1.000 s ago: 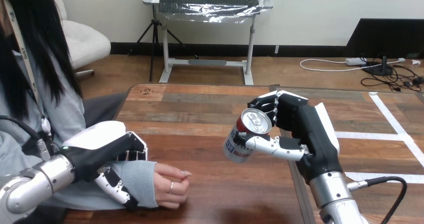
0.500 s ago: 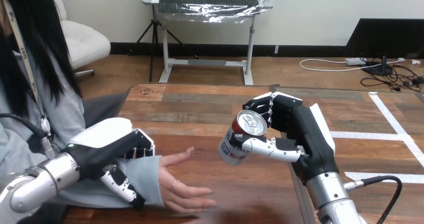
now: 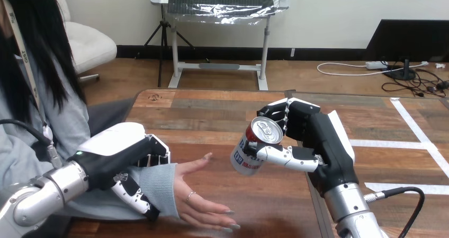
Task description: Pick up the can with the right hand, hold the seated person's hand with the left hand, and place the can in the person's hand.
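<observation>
The right hand (image 3: 312, 142) wraps fingers and thumb round the can (image 3: 253, 149), holding it tilted above the middle of the table (image 3: 212, 111). Its contents cannot be told. Near the table's front left corner, the left hand (image 3: 119, 161) curls round the person's wrist (image 3: 156, 182), likely steadying the person's hand (image 3: 204, 203), which is held with its back in view, open to receive the can.

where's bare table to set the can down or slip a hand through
Bare: the far strip of the table, beyond the can; and the near patch between the person's hand and the right robot hand's forearm. Crowded: near left, where the left robot hand grips the person's wrist, and the slim gap between can and the person's thumb.
</observation>
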`<action>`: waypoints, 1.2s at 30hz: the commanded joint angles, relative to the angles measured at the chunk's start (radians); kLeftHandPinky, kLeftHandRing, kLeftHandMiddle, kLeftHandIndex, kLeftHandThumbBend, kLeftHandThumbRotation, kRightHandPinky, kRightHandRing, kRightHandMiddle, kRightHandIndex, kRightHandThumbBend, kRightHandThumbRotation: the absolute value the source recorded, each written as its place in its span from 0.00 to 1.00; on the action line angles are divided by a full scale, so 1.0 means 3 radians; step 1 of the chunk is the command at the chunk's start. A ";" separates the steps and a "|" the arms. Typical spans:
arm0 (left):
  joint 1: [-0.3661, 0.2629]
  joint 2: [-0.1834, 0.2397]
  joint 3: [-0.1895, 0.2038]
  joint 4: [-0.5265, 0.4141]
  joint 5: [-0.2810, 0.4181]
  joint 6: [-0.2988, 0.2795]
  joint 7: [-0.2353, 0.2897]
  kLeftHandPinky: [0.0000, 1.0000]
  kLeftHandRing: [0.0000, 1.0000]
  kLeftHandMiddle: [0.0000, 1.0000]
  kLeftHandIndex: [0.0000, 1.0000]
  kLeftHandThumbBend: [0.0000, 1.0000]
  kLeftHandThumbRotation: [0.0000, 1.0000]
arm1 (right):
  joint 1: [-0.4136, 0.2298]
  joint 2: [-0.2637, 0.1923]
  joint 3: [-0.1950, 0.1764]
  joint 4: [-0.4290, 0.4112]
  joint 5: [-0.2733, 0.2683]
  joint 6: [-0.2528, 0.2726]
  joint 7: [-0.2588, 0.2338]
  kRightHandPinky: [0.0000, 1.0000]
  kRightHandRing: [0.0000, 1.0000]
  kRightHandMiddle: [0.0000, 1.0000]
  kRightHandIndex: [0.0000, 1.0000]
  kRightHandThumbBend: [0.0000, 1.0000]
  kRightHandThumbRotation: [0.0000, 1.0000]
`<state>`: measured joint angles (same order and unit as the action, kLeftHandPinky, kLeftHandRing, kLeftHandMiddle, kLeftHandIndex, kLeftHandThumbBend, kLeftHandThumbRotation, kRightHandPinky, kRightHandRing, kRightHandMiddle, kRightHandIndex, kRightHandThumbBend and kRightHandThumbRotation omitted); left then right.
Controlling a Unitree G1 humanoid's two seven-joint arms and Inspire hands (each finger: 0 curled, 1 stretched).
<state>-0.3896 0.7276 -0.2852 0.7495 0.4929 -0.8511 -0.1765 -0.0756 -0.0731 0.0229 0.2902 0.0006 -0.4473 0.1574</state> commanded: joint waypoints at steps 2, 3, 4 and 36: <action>-0.0132 0.0005 0.0196 -0.0312 -0.0199 0.0008 0.0014 0.23 0.28 0.34 0.36 0.97 0.00 | -0.0242 0.0052 -0.0006 -0.0093 0.0087 -0.0015 0.0015 0.34 0.41 0.47 0.48 0.74 0.00; -0.0126 0.0008 0.0197 -0.0329 -0.0207 0.0016 0.0007 0.23 0.28 0.34 0.36 0.97 0.00 | -0.0241 0.0053 -0.0006 -0.0093 0.0092 -0.0015 0.0019 0.34 0.41 0.47 0.48 0.74 0.00; -0.0120 0.0008 0.0199 -0.0341 -0.0221 0.0010 0.0005 0.23 0.28 0.34 0.36 0.97 0.00 | -0.0241 0.0057 -0.0003 -0.0093 0.0098 -0.0012 0.0023 0.34 0.41 0.47 0.48 0.74 0.00; -0.0042 -0.0030 0.0300 -0.0810 -0.0437 0.0106 -0.0177 0.23 0.28 0.35 0.37 0.99 0.00 | -0.0197 0.0170 0.0166 -0.0057 -0.0173 -0.0056 -0.0118 0.31 0.37 0.45 0.48 0.77 0.00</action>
<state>-0.3482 0.7276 -0.2524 0.5970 0.4130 -0.8123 -0.2368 -0.0756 -0.0492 0.0591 0.2903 -0.0530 -0.4431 0.1346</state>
